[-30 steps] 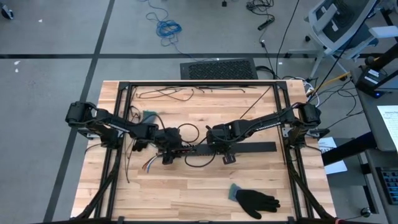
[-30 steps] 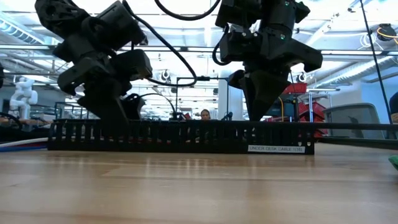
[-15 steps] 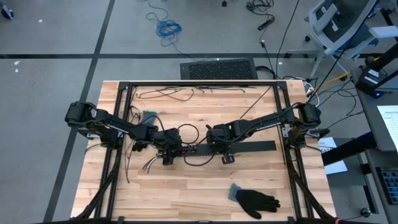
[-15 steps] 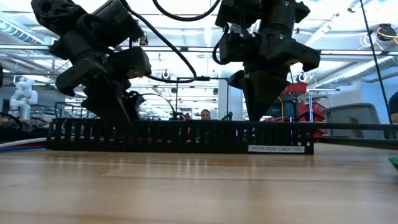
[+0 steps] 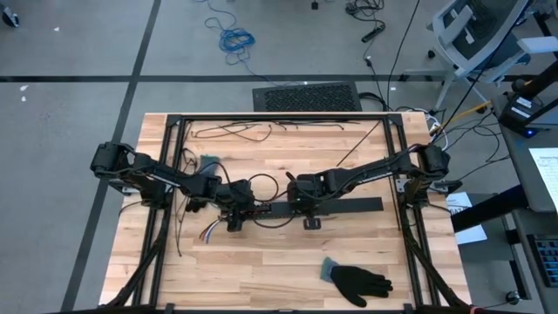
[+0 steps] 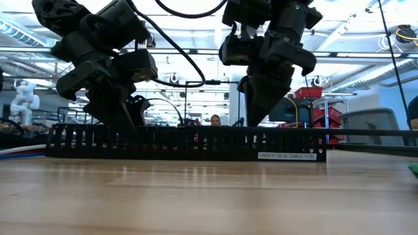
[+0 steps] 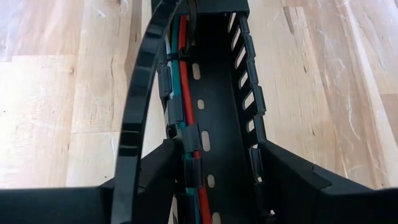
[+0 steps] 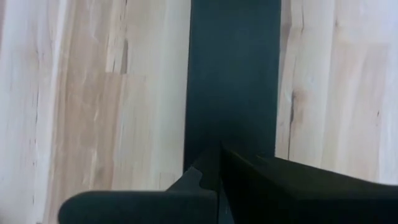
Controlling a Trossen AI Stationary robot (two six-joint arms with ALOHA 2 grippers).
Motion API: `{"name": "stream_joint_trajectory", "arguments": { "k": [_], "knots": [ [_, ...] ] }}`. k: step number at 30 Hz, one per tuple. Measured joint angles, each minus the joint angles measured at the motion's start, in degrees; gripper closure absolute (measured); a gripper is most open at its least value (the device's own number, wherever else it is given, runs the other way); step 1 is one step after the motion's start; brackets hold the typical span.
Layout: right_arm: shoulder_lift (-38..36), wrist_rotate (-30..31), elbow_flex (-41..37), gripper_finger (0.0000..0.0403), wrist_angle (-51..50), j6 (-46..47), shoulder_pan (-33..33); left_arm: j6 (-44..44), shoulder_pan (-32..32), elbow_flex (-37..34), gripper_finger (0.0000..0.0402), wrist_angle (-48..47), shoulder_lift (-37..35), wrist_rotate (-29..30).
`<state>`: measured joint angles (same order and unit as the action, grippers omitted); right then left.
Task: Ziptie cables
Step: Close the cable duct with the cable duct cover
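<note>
Black glove (image 5: 359, 281) near table (image 5: 261, 262) edge.

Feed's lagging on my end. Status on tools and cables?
Left tool astride the slotted strip, cables between its fingers. Right tool shut, down on the strip's middle. Cables lie in the channel, ends spilling out left. Black ziptie seen around the cables.

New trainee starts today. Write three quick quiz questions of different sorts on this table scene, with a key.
1. True or false: the right pincer is shut over the black slotted strip.
2. Where do the cables lie? A) inside the strip B) on the glove
3. Fill in: the left pincer straddles the strip's ____ walls.

Key: 1 true; 2 A; 3 slotted side
</note>
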<state>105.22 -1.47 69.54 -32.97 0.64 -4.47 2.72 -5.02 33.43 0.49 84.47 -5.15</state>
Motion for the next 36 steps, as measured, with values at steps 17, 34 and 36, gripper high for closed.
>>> {"name": "stream_joint_trajectory", "arguments": {
  "k": [17,34,36],
  "knots": [
    [5.07,0.06,0.48,0.0402,16.54,4.02,-0.08,-0.17,0.00,0.00,0.0193,1.60,0.20,0.02],
    [8.85,-0.49,0.39,0.0403,25.64,6.21,0.66,-0.13,0.02,0.02,0.0193,1.61,0.15,0.65],
    [10.41,-0.44,0.42,0.0403,28.84,6.68,0.63,-0.09,0.00,0.02,0.0193,1.67,0.15,0.82]
  ]
}}
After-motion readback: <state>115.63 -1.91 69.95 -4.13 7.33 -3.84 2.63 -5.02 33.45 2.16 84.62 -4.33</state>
